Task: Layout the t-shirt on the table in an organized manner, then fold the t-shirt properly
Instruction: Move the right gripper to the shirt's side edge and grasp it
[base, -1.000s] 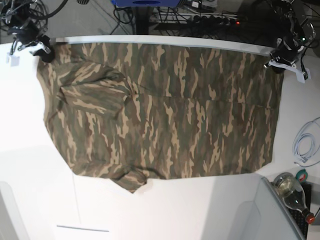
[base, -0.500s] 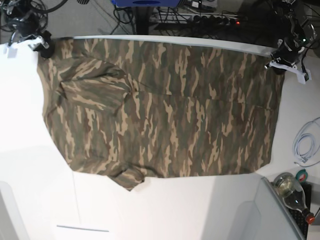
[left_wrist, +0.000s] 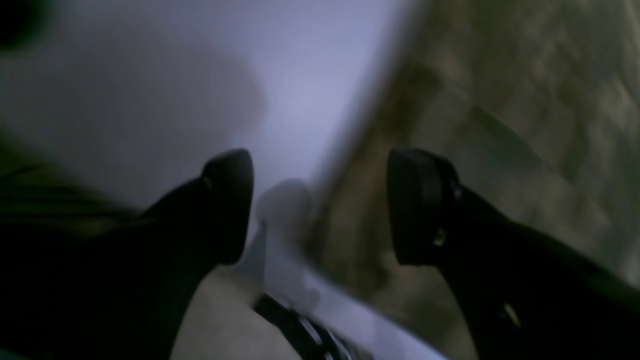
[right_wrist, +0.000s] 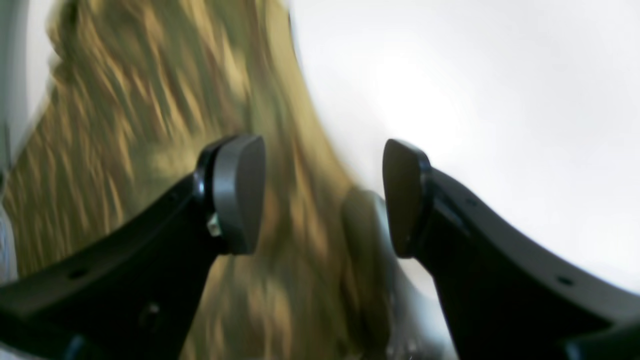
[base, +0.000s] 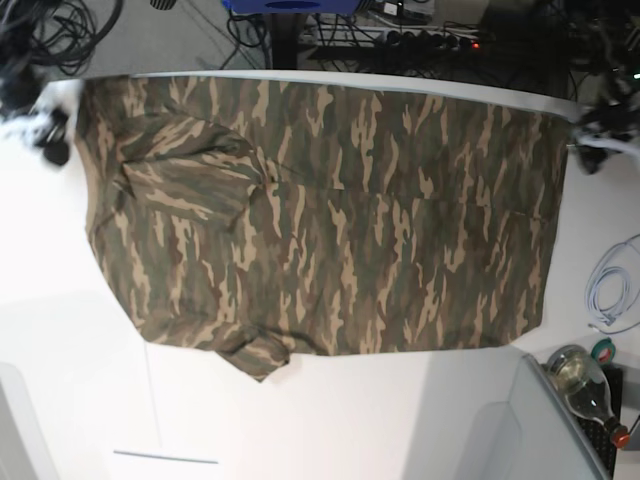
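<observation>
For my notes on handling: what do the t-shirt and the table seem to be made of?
The t-shirt: soft woven or knit cloth, matte, in camouflage print; it lies limp with creases and a folded-over sleeve. The table: a hard, smooth white top, perhaps laminate or painted board; it shows soft light reflections and no texture.

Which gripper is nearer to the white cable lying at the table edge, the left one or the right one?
Left. The left gripper is above the white cable on the same side; the right gripper is across the t-shirt, at the opposite end.
</observation>
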